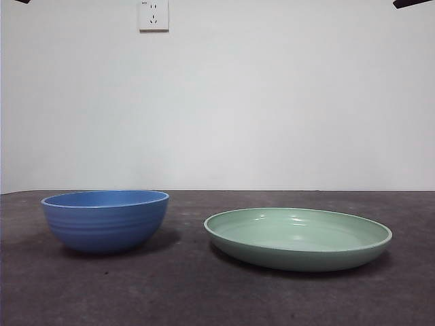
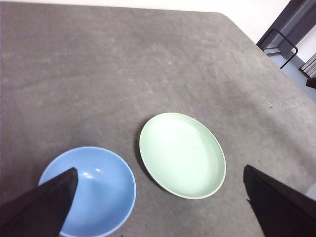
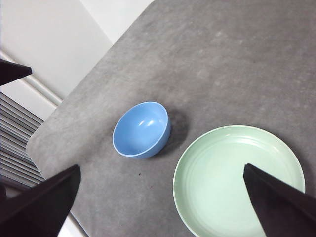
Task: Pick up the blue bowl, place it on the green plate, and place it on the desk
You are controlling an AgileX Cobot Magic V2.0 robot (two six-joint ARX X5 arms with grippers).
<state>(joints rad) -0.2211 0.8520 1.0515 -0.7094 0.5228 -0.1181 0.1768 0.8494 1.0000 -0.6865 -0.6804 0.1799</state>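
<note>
The blue bowl (image 1: 105,219) stands upright and empty on the desk (image 1: 204,292) at the left. The green plate (image 1: 298,238) lies flat on the desk to its right, apart from the bowl and empty. Both show in the left wrist view, bowl (image 2: 96,190) and plate (image 2: 181,154), and in the right wrist view, bowl (image 3: 142,129) and plate (image 3: 237,180). My left gripper (image 2: 160,197) is open, high above the bowl and plate. My right gripper (image 3: 160,197) is open, high above the plate's side. Both hold nothing.
A white wall with a power socket (image 1: 153,15) rises behind the desk. Black arm tips show at the top corners (image 1: 413,3). The desk's rounded corner and edge (image 3: 44,143) lie well away from the bowl.
</note>
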